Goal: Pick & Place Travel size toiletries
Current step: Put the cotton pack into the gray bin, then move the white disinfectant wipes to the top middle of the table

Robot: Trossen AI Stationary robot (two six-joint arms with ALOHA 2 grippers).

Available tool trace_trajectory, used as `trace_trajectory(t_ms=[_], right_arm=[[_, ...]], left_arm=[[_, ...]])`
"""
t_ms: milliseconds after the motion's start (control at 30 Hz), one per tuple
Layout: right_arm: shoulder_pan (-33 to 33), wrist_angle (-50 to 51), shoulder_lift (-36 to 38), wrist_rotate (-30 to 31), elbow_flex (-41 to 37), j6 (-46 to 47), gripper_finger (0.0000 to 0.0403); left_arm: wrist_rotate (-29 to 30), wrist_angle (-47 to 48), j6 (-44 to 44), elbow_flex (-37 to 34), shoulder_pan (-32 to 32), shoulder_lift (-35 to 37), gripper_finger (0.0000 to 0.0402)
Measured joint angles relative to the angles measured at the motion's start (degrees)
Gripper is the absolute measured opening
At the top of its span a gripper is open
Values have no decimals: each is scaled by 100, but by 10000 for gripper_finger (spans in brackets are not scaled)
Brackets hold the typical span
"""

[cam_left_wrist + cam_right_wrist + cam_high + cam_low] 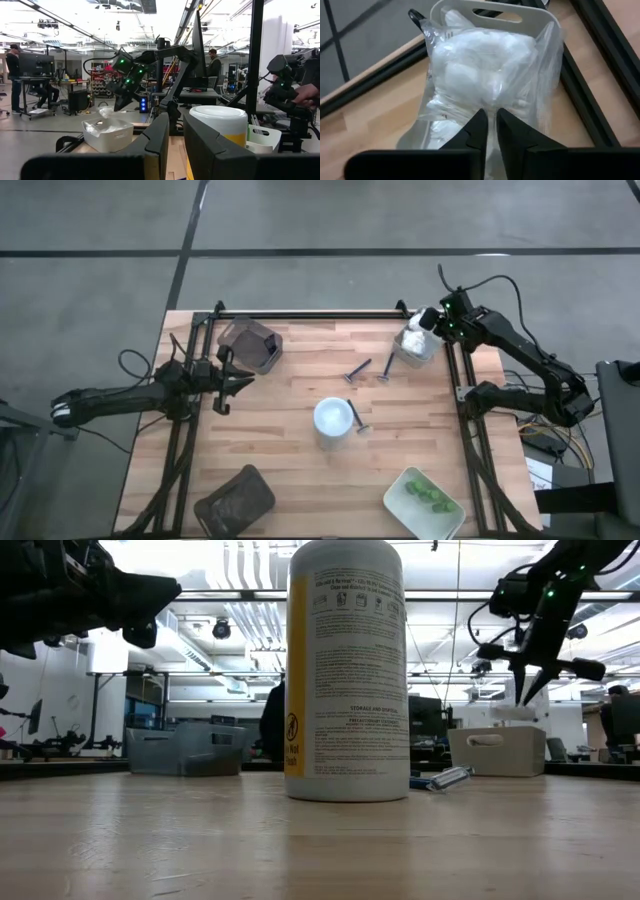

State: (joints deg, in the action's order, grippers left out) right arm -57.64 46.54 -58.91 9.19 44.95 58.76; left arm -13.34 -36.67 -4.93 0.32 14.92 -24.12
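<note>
bottle (347,670) top cut off, green pieces (428,494) indistinct

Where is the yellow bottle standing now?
In the high view the yellow bottle stands upright near the table's middle, a razor just to its right.

Mid-table the yellow bottle (333,419) stands upright, tallest obstacle, with one razor (358,421) just beside it. Two more razors (371,369) lie between it and the far-right pale tray (414,348), stuffed with white packets (480,75). Right claw (428,319) hangs over that tray. Bare wood front-centre and far-centre lets a claw pass. Trays fill the corners: dark tray (250,345) far left.
</note>
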Motion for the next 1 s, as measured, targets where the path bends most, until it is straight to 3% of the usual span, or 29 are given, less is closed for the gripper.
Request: trace_trajectory(t_ms=[533,1000], right_arm=[[1,-281,-59,-222,0,-567,180],[321,-367,166,-414,46,-1866,214]], left_arm=[[-3,-16,0,0,0,-1,62],[-4,-11,0,0,-1,-2,62]])
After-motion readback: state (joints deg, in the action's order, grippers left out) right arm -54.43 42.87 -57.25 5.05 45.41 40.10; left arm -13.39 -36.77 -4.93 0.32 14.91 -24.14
